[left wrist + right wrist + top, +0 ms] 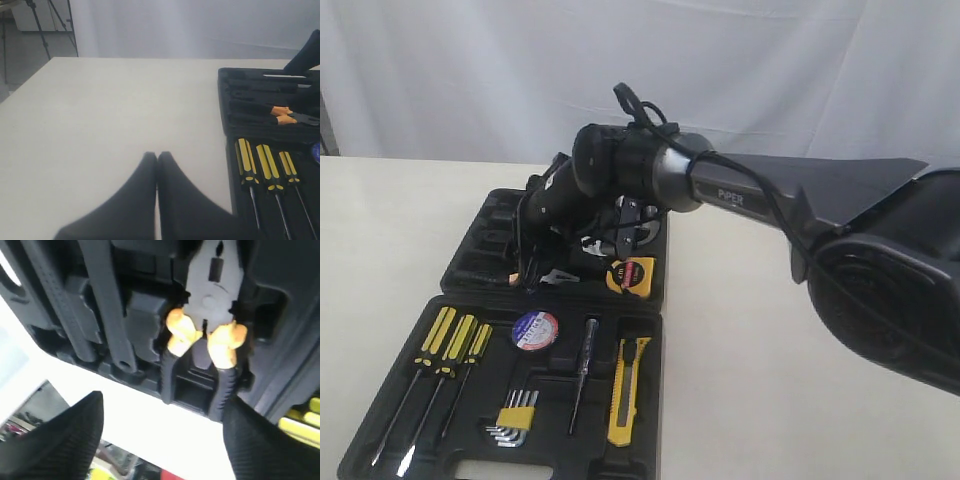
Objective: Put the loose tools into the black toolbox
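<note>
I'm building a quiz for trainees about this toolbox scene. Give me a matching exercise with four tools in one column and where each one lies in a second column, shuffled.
Tools:
1. pliers
2. tape measure
3. utility knife
4. tape roll

Places in the toolbox, as the exterior view shows it:
A. near half, right end
B. far half, in front of the open right gripper
C. near half, beside the screwdrivers
D. far half, right end

Pairs: 1-B, 2-D, 3-A, 4-C
</note>
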Robot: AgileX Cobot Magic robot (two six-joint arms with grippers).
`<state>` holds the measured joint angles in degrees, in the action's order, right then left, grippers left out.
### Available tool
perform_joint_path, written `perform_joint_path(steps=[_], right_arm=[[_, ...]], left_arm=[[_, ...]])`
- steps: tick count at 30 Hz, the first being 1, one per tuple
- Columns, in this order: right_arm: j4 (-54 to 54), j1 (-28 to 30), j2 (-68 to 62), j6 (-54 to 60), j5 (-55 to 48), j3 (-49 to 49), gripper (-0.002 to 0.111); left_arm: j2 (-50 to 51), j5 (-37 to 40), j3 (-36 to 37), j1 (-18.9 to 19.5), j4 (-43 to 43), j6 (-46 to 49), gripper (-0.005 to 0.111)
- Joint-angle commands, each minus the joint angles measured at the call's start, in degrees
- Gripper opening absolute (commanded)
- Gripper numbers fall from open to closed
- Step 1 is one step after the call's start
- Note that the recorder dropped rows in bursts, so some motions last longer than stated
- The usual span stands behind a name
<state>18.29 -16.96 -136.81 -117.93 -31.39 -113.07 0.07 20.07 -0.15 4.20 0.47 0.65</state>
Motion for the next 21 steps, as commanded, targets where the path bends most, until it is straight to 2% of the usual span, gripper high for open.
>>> perform_joint_path(steps=[1,6,8,10,14,16,21], right_arm=[[-7.5,-2.6,0.8,2.9,2.9,-0.2,0.064],[-23.1,-4.8,0.8,5.0,8.8,-0.2,0.064],[-28.6,-5.3,0.8,5.0,11.2,-0.2,0.059],[-31.3,-5.5,0.8,5.0,12.0,-0.2,0.048],[-34.4,-5.8,0.7,5.0,11.9,-0.2,0.012],[-36.1,-6.0,0.7,5.0,11.9,-0.2,0.0],[-37.1,-6.0,0.1,6.2,10.4,-0.2,0.0]], left_arm=[[-0.1,-0.5,0.1,-0.3,-0.5,-0.2,0.0],[-0.1,-0.5,0.1,-0.3,-0.5,-0.2,0.0],[-0.1,-0.5,0.1,-0.3,-0.5,-0.2,0.0],[-0.1,-0.5,0.1,-0.3,-0.5,-0.2,0.0],[-0.1,-0.5,0.1,-0.3,-0.5,-0.2,0.0],[-0.1,-0.5,0.1,-0.3,-0.5,-0.2,0.0],[-0.1,-0.5,0.1,-0.3,-0.5,-0.2,0.0]])
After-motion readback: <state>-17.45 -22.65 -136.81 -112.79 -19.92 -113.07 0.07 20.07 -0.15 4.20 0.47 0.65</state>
